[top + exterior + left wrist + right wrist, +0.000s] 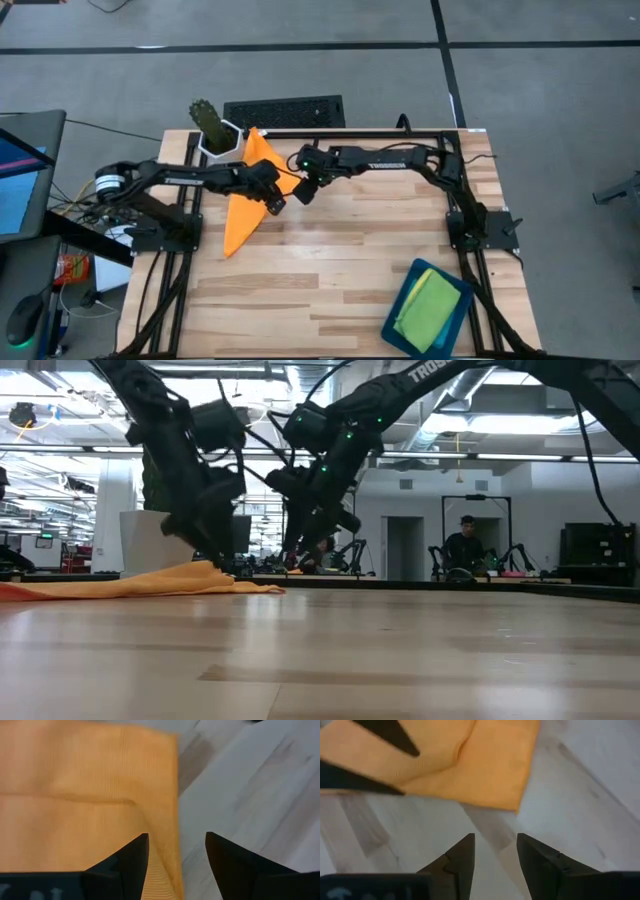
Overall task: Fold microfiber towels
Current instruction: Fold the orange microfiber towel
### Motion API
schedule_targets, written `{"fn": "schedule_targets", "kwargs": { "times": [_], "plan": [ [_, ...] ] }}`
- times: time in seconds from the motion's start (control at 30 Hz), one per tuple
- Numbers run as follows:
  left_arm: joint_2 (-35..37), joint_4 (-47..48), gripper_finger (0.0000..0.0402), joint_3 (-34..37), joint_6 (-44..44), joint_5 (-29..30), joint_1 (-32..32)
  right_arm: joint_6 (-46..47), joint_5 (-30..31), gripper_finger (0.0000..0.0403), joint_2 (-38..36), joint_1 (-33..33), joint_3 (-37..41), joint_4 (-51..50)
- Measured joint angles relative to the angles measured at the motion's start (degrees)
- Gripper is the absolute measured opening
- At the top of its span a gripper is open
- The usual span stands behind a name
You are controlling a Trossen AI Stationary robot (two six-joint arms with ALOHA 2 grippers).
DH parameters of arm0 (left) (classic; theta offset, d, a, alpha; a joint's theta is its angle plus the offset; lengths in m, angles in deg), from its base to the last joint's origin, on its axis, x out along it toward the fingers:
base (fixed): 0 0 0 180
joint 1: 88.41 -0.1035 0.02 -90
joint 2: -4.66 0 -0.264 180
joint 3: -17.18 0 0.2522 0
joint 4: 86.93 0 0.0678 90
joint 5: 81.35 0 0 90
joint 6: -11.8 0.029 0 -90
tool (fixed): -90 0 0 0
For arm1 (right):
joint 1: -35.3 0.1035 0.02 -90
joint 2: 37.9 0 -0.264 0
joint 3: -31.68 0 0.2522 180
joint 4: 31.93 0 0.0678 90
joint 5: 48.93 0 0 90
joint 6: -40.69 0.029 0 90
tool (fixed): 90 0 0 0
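Jaws of both the left gripper [177,865] and right gripper [495,862] stood apart, empty; the orange towel [245,200], at ten o'clock on the desk [330,280], lay half-folded.

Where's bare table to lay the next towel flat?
Bare wood spans the middle, between the orange towel and the teal tray, and the near-left corner. Crowded: the far-left, where both open grippers, left and right, hover by the white pot.
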Motion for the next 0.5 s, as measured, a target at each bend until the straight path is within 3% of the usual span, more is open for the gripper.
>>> {"fn": "schedule_targets", "kwargs": {
  "times": [0.27,0.5],
  "plan": [
    [-4.85,-0.23,0.0176,-0.02,-3.09,4.6,0.22,-0.18,0.0,0.017,-0.17,0.58,0.0,-3.47],
    [-6.06,-0.03,0.0053,-0.02,-2.94,4.5,0.24,-0.33,-0.15,0.017,-0.22,1.31,0.0,-5.29]
  ]
}}
